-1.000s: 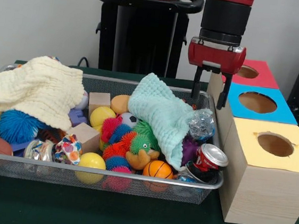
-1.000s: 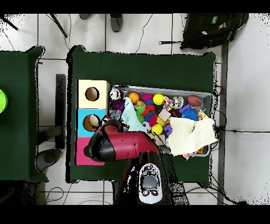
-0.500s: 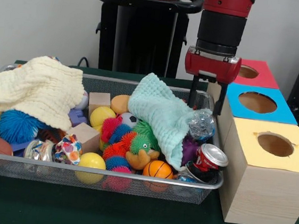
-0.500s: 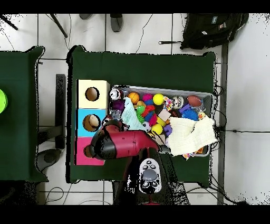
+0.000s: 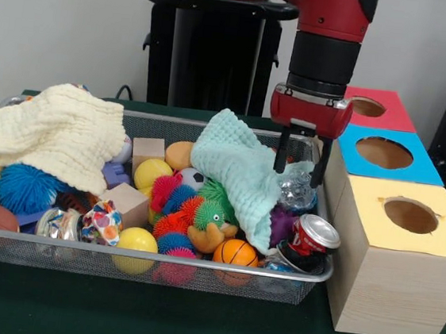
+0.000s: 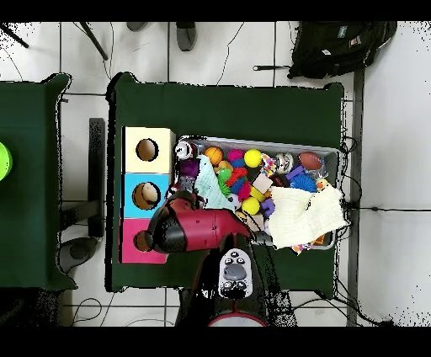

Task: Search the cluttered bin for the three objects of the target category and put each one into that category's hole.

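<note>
While the red and black gripper [image 5: 296, 165] hangs with its dark fingers [image 5: 281, 152] apart, one on each side of the clear crinkly plastic bottle [image 5: 297, 189], the step in hand looks like the first pick. This bottle lies at the end of the wide silver wire-mesh bin [image 5: 196, 273] nearest the boxes, partly under the soft mint knitted cloth [image 5: 241, 171] and just above the crushed red soda can [image 5: 309, 237]. Next, I think, the fingers must go lower and close gently, because thin plastic deforms easily.
</note>
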{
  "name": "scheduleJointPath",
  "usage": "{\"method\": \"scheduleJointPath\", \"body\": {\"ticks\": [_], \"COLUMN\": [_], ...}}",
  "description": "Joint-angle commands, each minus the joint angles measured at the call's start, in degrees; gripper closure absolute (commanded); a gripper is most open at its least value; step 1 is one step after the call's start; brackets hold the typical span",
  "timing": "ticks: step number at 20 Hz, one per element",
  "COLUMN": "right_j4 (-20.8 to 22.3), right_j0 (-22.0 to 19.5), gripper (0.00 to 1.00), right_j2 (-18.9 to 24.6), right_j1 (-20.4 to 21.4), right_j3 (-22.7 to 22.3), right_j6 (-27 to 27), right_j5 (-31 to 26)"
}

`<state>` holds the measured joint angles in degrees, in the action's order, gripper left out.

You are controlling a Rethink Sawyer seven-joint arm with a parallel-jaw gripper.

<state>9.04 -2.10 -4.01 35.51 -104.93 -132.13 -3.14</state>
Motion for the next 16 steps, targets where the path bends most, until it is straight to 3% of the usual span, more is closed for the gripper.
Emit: {"method": "scheduleJointPath", "body": {"ticks": [1, 16], "right_j4": [-4.6, -7.7], "right_j0": [0.3, 0.7], "gripper": [0.00, 0.00], "right_j2": [-1.8, -1.6], "right_j1": [-3.5, -7.2], "right_j3": [2.2, 1.8], "right_j6": [-10.5, -9.3], "right_j5": [4.7, 9.9]}}
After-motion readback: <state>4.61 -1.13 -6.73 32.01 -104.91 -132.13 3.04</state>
